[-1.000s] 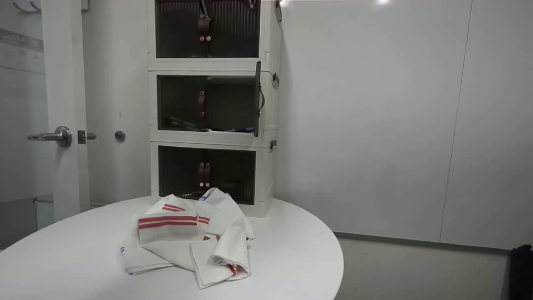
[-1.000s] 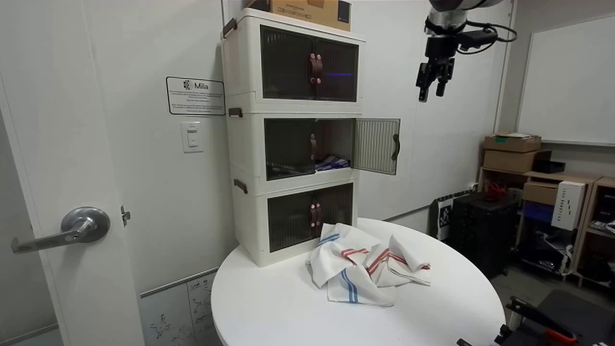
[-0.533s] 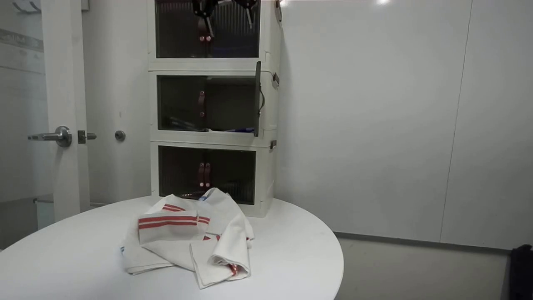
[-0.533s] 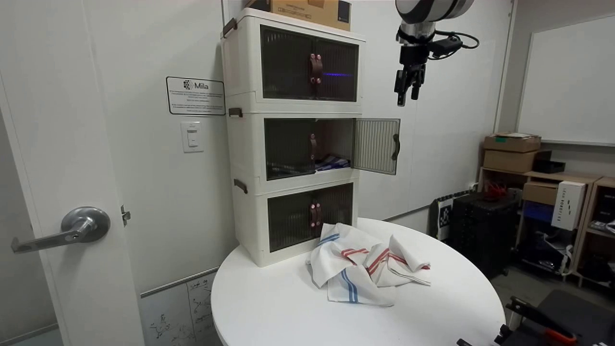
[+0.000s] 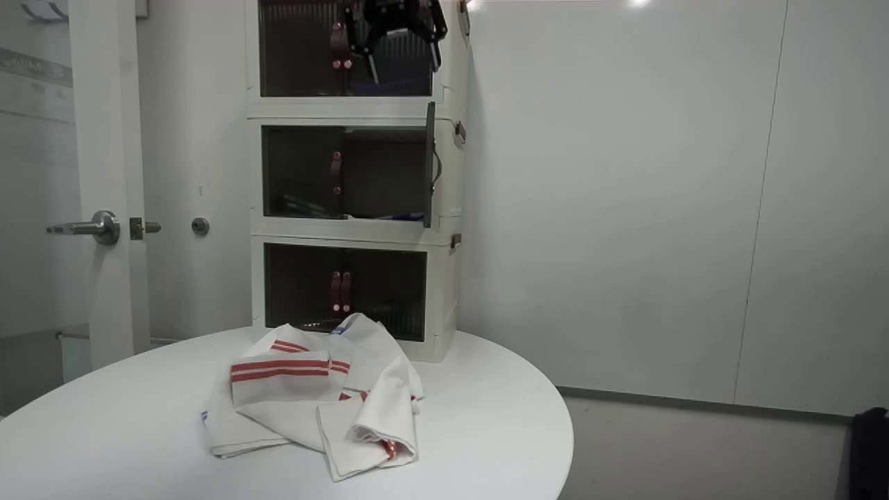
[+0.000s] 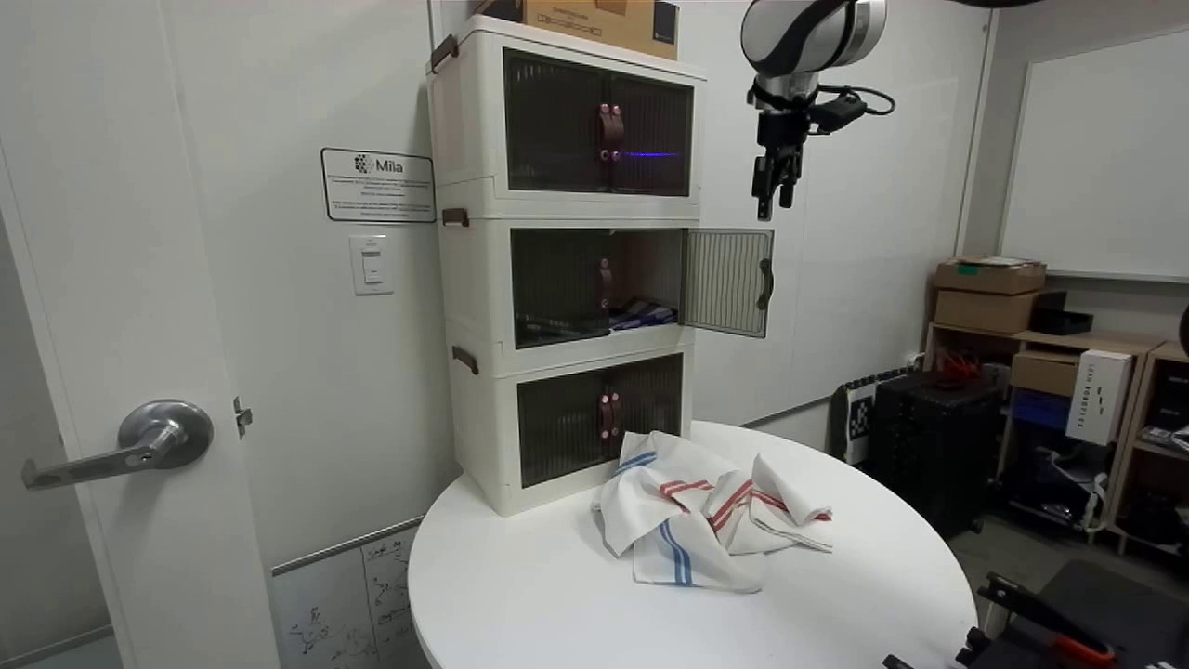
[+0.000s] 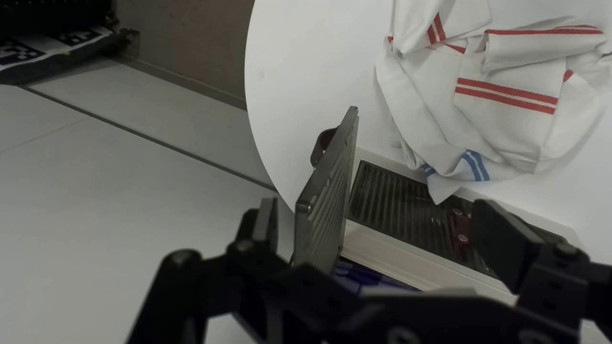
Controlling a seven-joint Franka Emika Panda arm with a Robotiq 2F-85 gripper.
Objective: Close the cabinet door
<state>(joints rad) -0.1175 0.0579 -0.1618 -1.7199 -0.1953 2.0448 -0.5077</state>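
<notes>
The cabinet door [image 5: 430, 165] is a dark-tinted ribbed panel on the middle compartment of the white cabinet [image 5: 340, 109]. It stands swung open, edge-on in an exterior view and face-on in an exterior view [image 6: 729, 282], with a dark curved handle [image 6: 765, 284]. My gripper [image 5: 405, 71] is open and empty. It hangs above the door's height, in front of the top compartment; it also shows in an exterior view [image 6: 777, 208]. In the wrist view the door [image 7: 327, 191] appears below, between the spread fingers [image 7: 377, 210], nearer the left finger and apart from it.
A crumpled white towel [image 6: 687, 520] with red and blue stripes lies on the round white table [image 6: 520, 595] before the cabinet. A blue cloth [image 6: 643, 314] lies inside the open compartment. A cardboard box [image 6: 604, 26] sits on top. A white wall panel [image 5: 625, 208] stands behind.
My gripper has come down and into fuller view in front of the top compartment, moving closer to the open door. The door, cabinet and towel have not moved.
</notes>
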